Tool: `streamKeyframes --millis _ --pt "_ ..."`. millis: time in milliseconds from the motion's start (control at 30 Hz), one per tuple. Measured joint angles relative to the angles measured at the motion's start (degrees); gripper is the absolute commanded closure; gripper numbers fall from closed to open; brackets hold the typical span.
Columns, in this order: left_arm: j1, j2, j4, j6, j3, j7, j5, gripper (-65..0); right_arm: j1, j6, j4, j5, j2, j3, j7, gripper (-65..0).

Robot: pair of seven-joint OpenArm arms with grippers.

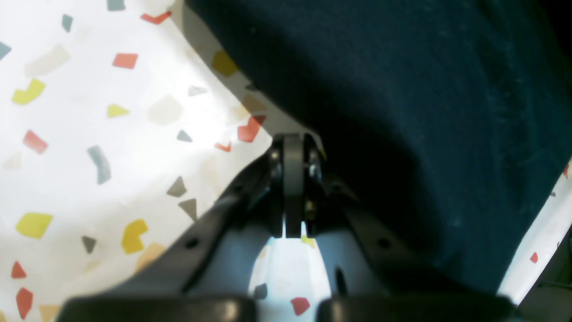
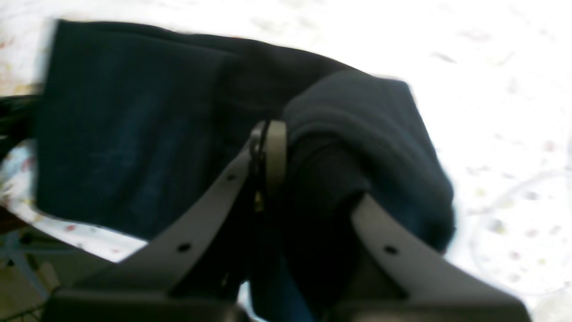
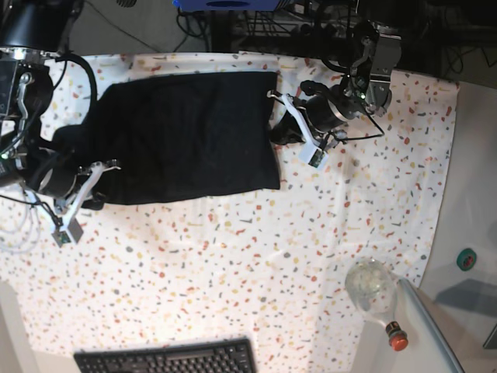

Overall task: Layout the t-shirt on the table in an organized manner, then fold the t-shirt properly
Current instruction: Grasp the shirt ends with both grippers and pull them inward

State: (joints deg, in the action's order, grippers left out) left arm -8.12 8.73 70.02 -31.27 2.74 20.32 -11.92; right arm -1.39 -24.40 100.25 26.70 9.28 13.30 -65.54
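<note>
The black t-shirt (image 3: 186,136) lies spread flat on the speckled table (image 3: 233,256), toward the far left. My right gripper (image 3: 95,194) is at the shirt's near-left corner. In the right wrist view it (image 2: 280,134) is shut on a bunched fold of the t-shirt (image 2: 357,134), which drapes over one finger and hides it. My left gripper (image 3: 281,134) sits at the shirt's right edge. In the left wrist view its fingers (image 1: 292,143) are shut just beside the t-shirt (image 1: 402,89), above the table (image 1: 89,134). I see no cloth between them.
A black keyboard (image 3: 167,359) lies at the table's near edge. A clear bottle with a red cap (image 3: 374,294) lies near the right front corner. Cables and dark equipment (image 3: 256,23) crowd the far side. A green roll (image 3: 466,259) sits off the table to the right.
</note>
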Motion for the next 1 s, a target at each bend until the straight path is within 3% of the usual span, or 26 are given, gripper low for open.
streamKeyframes --millis 267,500,800,1000 --pt "0.0 0.2 0.0 0.0 0.0 0.0 -0.1 0.0 -0.5 0.0 -0.5 0.5 3.9 0.3 0.2 0.0" --pt "-1.2 0.6 3.8 1.3 -0.1 1.8 1.5 0.0 -1.1 0.0 -8.1 -0.1 5.0 2.7 4.6 0.0" --pt "-1.3 0.5 4.0 1.3 -0.1 1.8 1.6 0.0 -3.9 -0.2 9.5 1.2 2.1 2.6 3.6 0.0" --pt "-1.4 0.5 4.0 1.3 0.0 1.8 1.7 0.0 -6.3 -0.1 11.7 0.0 0.2 -0.8 1.8 0.0"
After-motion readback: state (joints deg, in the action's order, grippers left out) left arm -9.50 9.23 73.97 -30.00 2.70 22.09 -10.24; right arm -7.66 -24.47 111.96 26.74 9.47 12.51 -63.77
